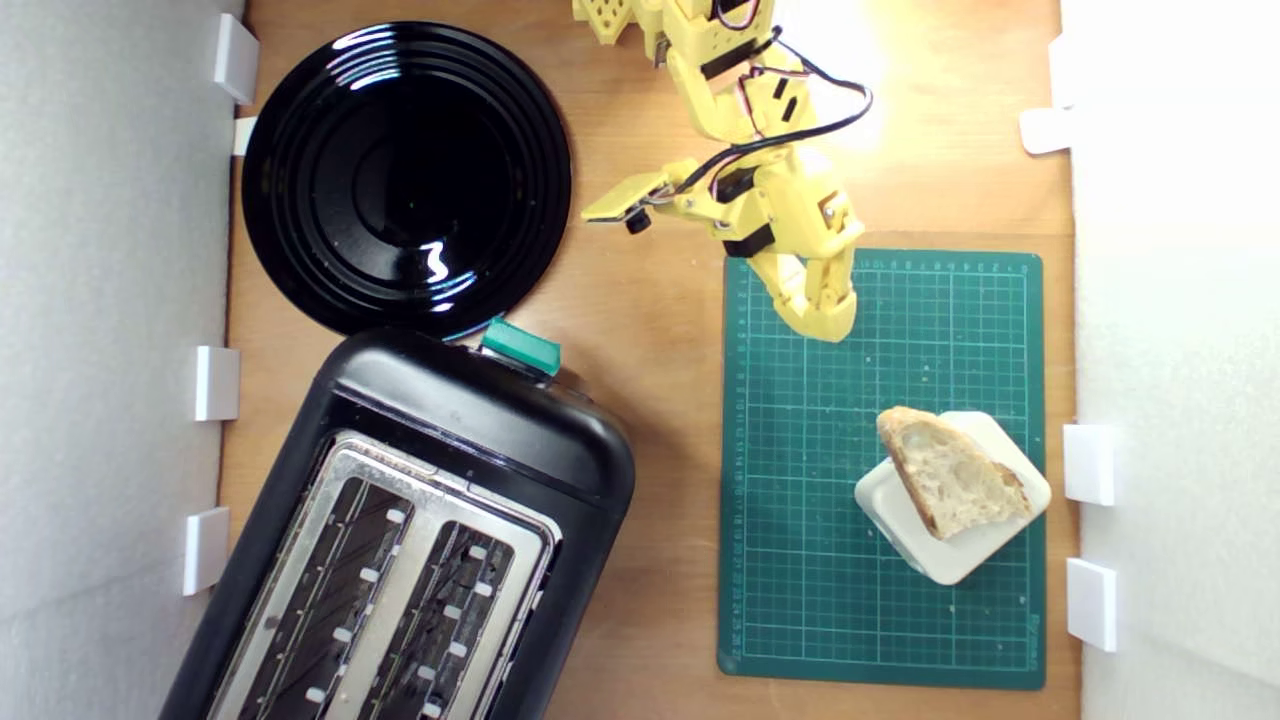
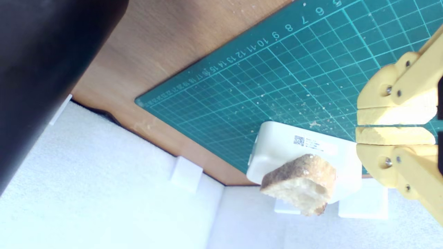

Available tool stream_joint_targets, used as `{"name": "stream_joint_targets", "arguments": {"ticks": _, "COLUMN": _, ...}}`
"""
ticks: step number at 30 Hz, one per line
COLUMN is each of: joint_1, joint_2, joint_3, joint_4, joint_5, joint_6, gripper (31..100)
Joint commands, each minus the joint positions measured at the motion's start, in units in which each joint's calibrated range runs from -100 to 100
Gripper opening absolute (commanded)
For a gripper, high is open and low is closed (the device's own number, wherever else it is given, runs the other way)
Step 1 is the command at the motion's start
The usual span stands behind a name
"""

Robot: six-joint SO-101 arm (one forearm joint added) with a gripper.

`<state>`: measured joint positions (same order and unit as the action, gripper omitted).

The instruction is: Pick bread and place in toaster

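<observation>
The bread [image 1: 950, 472], a wedge with pale holey crumb and brown crust, lies on a cream-white rounded-square block [image 1: 975, 555] on the green cutting mat [image 1: 800, 560]. In the wrist view the bread [image 2: 301, 183] shows crust-side on the same block [image 2: 287, 145]. My yellow gripper [image 1: 822, 318] hovers over the mat's far corner, well short of the bread, and holds nothing. Its fingers [image 2: 394, 116] are slightly apart in the wrist view, gripper [image 2: 358, 126]. The black toaster [image 1: 420, 540] with silver top, two long slots and green lever knob [image 1: 520, 347] fills the exterior view's lower left.
A round glossy black plate [image 1: 405, 175] lies beyond the toaster on the wooden table [image 1: 660, 330]. White foam walls [image 1: 100, 350] with small white clips [image 1: 1088, 464] bound both sides. The toaster's dark side [image 2: 41, 69] fills one corner of the wrist view.
</observation>
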<state>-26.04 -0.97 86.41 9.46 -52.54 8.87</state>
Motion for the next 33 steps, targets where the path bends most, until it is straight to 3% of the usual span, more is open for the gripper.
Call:
{"name": "stream_joint_targets", "arguments": {"ticks": 1, "joint_1": -0.9, "joint_2": 0.0, "joint_3": -2.6, "joint_4": -0.3, "joint_5": -2.9, "joint_6": 0.1, "gripper": 53.8}}
{"name": "stream_joint_targets", "arguments": {"ticks": 11, "joint_1": -0.4, "joint_2": 0.9, "joint_3": -2.8, "joint_4": -0.6, "joint_5": -3.2, "joint_6": -0.4, "gripper": 70.8}}
{"name": "stream_joint_targets", "arguments": {"ticks": 25, "joint_1": -1.0, "joint_2": 1.0, "joint_3": -2.8, "joint_4": -1.0, "joint_5": -3.2, "joint_6": -7.4, "gripper": 71.4}}
{"name": "stream_joint_targets", "arguments": {"ticks": 33, "joint_1": -1.0, "joint_2": 5.5, "joint_3": -4.9, "joint_4": -0.5, "joint_5": -3.9, "joint_6": -8.3, "gripper": 72.3}}
